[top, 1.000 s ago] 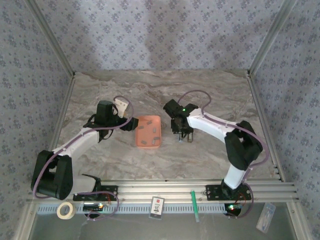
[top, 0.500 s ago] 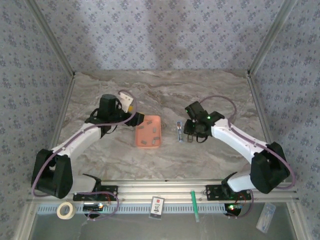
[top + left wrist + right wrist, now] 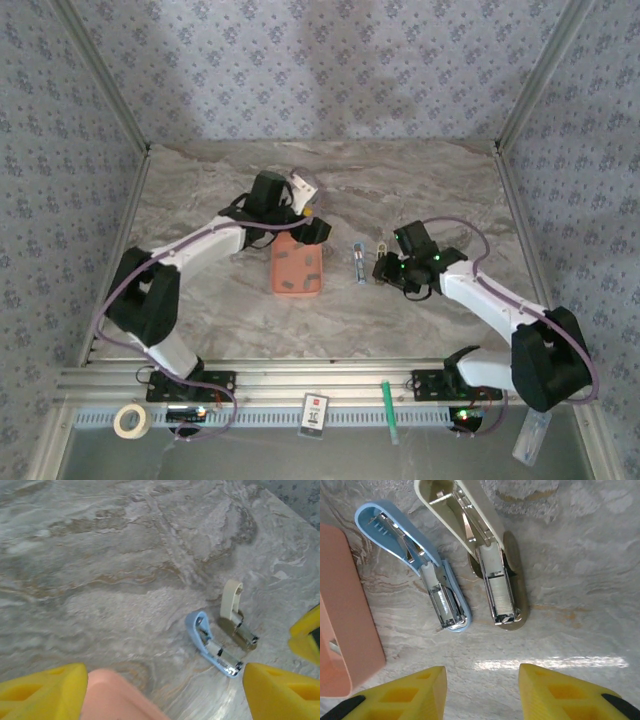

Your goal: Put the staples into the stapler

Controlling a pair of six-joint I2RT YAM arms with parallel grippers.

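Left claw [image 3: 165, 687] hangs wide over the tray's [image 3: 284, 262] far end. Right claw [image 3: 480, 690] is wide and empty, beside the open stapler [image 3: 442, 597] lying right of the tray. Staples [image 3: 291, 284], seemingly, sit in the tray, but the left claw moves on right, toward the staplers.

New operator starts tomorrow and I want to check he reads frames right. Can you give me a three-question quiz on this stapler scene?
1. True or false: the blue stapler lies hinged open.
2. What lies next to it, on the side away from the orange tray? A) a cream stapler B) a cup C) scissors
3. Fill in: the right gripper is ___, holding nothing.

Key: 1 true. 2 A, the cream stapler. 3 open.
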